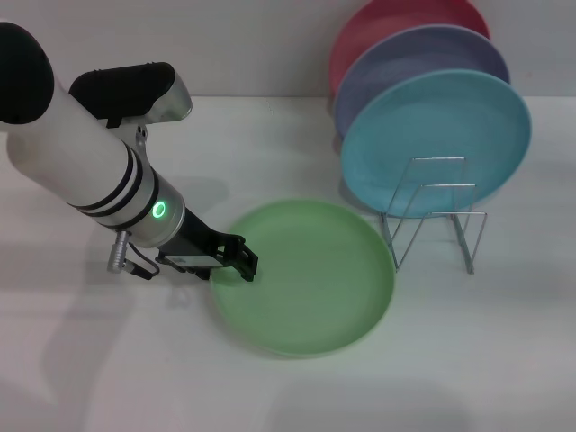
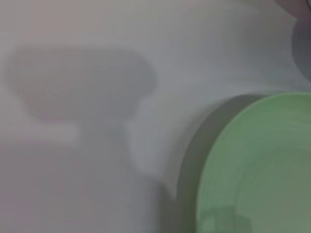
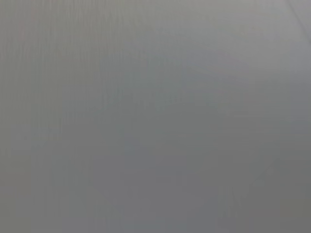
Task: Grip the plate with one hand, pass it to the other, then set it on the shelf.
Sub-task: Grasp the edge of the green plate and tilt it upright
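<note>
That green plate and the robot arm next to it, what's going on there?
The robot's left gripper is at the near-left rim of the green plate, which lies flat on the white table. It looks set to grip it, though a firm hold can't be confirmed. To the plate's right stands a wire rack holding a turquoise plate, a lavender one and a pink one upright. The right arm is out of sight.
</note>
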Robot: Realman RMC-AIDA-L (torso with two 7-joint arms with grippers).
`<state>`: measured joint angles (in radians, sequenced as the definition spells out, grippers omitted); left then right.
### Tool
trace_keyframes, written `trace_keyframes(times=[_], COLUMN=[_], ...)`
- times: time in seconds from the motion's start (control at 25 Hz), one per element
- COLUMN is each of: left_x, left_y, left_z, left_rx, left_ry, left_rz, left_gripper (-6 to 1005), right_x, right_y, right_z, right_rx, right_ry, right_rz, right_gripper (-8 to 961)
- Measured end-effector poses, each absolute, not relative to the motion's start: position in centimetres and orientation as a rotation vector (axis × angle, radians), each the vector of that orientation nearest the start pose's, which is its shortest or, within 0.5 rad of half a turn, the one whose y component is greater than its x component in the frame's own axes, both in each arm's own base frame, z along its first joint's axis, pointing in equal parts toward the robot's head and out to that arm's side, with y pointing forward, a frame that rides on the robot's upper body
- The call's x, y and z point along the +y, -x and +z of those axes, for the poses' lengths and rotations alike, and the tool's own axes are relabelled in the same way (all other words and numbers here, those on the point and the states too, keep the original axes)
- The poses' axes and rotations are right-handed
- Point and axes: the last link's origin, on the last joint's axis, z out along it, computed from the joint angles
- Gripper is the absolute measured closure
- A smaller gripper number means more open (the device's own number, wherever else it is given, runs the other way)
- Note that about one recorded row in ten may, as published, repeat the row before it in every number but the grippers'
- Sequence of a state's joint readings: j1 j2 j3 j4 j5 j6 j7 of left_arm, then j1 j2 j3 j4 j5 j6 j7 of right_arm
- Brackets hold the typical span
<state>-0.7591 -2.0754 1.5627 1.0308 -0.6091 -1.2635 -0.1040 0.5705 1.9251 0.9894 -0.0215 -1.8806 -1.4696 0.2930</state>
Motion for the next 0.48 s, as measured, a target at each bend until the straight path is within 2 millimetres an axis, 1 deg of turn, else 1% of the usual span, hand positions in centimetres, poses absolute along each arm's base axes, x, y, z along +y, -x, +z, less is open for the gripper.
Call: trace_keyframes(times=[0.28,0.48], left_x=[38.07,38.05], left_y=[16.87,16.86], left_z=[-6.3,-6.37], left_rx=[-1.558,-1.551], left_ry=[2.176,2.179], left_rz=[0.32,0.323], left_gripper=[373,401], right_x=[35.17,35.17], right_y=[-34.91,-34.92], right_z=[16.08,16.14], right_rx=[0.304,0.303], right_ry=[0.978,0.978], right_rz=[0.881,0.88], right_gripper=[223,223])
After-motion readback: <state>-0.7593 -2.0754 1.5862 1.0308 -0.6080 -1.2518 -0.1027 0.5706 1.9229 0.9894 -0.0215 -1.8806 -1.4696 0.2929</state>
